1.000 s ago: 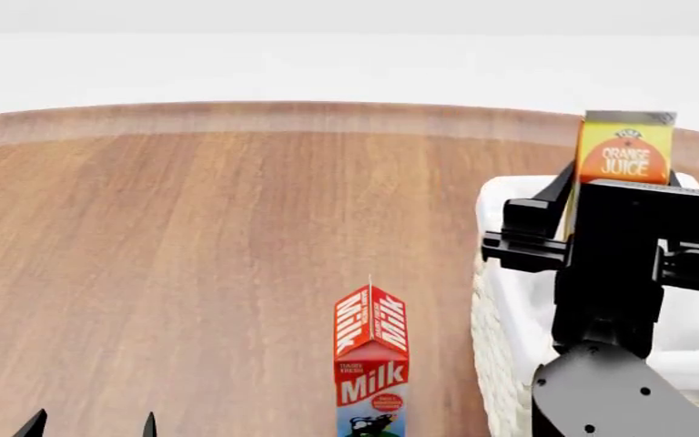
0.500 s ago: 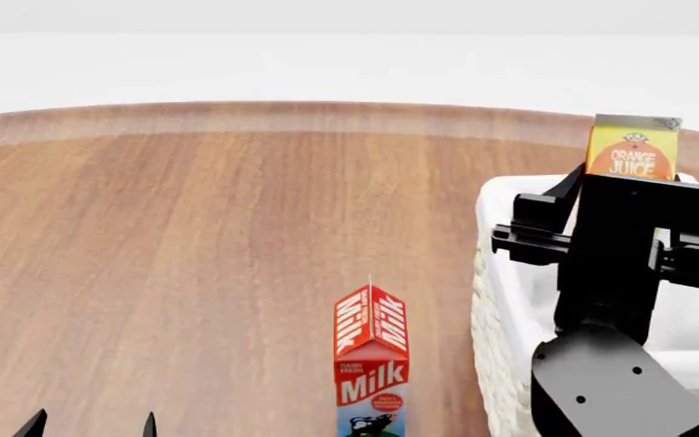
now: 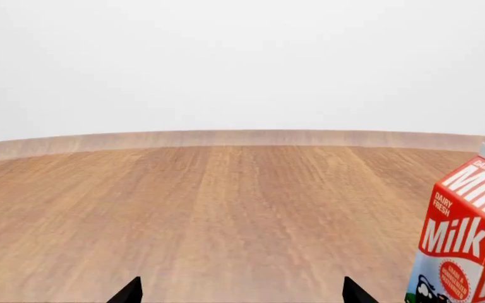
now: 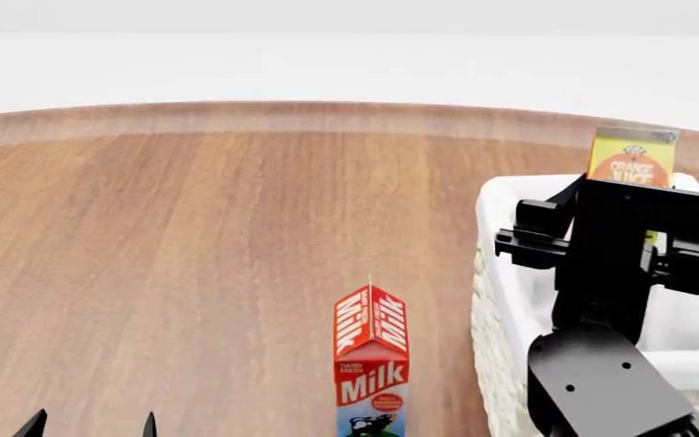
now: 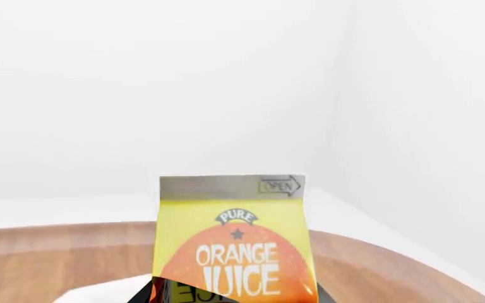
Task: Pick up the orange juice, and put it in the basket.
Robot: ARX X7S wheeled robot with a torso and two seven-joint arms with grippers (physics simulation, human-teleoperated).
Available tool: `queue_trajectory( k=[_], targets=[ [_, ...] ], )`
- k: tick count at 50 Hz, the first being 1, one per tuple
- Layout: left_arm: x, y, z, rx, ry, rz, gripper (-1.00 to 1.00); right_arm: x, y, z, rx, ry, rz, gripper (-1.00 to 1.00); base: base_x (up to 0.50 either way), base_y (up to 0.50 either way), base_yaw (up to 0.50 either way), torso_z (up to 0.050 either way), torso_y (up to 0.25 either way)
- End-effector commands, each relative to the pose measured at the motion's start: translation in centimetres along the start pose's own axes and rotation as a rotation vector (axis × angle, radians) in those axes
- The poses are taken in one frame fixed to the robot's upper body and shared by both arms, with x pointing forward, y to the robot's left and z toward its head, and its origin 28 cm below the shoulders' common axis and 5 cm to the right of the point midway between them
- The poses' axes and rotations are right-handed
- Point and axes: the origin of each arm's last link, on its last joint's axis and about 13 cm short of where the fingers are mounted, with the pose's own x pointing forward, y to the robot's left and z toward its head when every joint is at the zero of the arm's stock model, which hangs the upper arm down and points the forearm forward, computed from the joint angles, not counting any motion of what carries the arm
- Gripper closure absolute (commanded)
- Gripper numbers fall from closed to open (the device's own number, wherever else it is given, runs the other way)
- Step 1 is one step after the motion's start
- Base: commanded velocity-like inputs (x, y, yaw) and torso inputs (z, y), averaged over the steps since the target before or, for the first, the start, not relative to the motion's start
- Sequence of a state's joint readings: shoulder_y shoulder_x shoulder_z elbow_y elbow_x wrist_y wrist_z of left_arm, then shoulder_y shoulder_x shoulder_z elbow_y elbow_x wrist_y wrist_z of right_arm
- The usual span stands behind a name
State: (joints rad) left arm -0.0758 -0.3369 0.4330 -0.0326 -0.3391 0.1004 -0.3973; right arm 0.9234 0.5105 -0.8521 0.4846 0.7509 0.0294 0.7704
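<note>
wide round brown wooden table [image 4: 204, 237] fills the frame; cream-white woven wicker basket [image 4: 491, 300] at right; right gripper [image 4: 623, 218] clamped on tall yellow-orange orange juice carton [image 4: 633, 159] above it; red-and-white milk carton [image 4: 370, 364] bottom centre; left gripper [image 4: 92, 424] fingers apart, bottom left.

A round wooden table [image 4: 179, 255] with reddish-brown grain and a paler rim fills most of the head view, its far edge curving across the upper part of the frame against a white background. A red-and-white milk carton [image 4: 370, 364] stands upright on it at the lower centre of the frame. A cream wicker basket [image 4: 491, 346] with a white cloth lining sits on the table at the right edge, just right of the carton and apart from it.
</note>
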Motion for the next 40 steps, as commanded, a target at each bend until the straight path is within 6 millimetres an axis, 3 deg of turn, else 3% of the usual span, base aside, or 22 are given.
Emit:
queue_trajectory(
  k=[1,32,33,40],
  targets=[
    [0.00,0.00,0.00,0.000,0.000,0.000,-1.00,0.79,0.23,-0.21,-0.040,-0.028,-0.008,1.00,0.00,0.00,0.00,0.000,0.000],
    [0.00,0.00,0.00,0.000,0.000,0.000,-1.00,1.17,0.50,-1.19,-0.044,-0.020,0.002,1.00,0.00,0.00,0.00,0.000,0.001],
    [0.00,0.00,0.00,0.000,0.000,0.000,-1.00,1.12,0.52,-1.18,-0.043,-0.018,0.003,-1.00,0.00,0.00,0.00,0.000,0.000],
    [0.00,0.00,0.00,0.000,0.000,0.000,-1.00,0.94,0.49,-1.04,-0.046,-0.024,0.004,-1.00,0.00,0.00,0.00,0.000,0.000]
  ],
)
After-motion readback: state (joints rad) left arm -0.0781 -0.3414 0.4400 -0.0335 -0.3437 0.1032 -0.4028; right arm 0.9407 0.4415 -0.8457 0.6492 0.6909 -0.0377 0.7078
